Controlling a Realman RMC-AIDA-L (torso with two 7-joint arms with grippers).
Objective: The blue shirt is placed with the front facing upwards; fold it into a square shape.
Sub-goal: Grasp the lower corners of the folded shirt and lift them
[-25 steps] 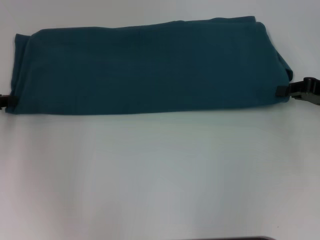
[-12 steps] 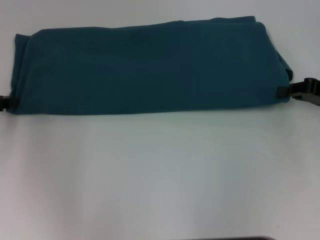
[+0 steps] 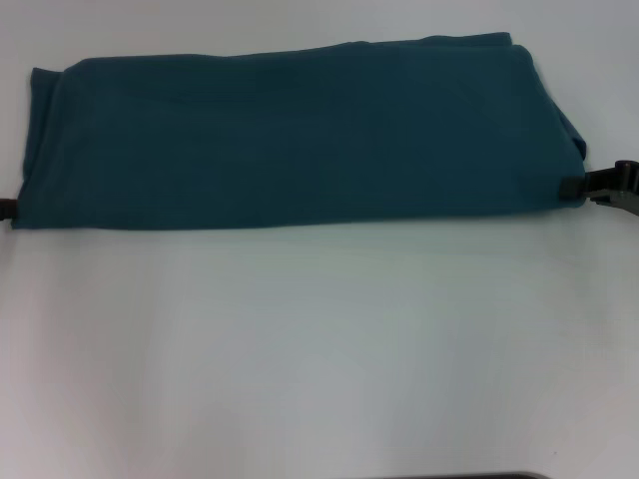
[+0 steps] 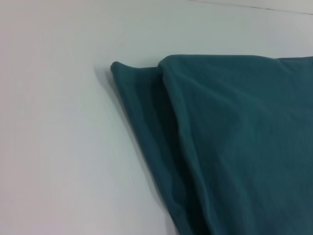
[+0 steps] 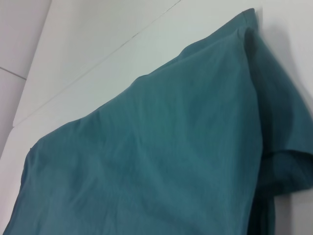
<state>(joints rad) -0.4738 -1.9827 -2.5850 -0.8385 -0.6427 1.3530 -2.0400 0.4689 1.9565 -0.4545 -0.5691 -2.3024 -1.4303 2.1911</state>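
One blue shirt (image 3: 300,135), folded into a long band, spans the frame's upper half on the white table (image 3: 319,349); two grippers: right gripper (image 3: 571,188) pinches its right edge, left gripper (image 3: 6,208) unclear

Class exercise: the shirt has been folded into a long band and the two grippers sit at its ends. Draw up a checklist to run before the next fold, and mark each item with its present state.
1. The blue shirt lies flat as one long band on the table: ok.
2. Near long edge straight: ok.
3. Ends tidy: not ok; layers splay at the left end in the left wrist view and a flap bulges at the right end.
4. Right gripper at the band's right end, a finger over the cloth: ok.
5. Left gripper at the left end: barely in view, grip cannot tell.
6. Print hidden inside the fold: ok.
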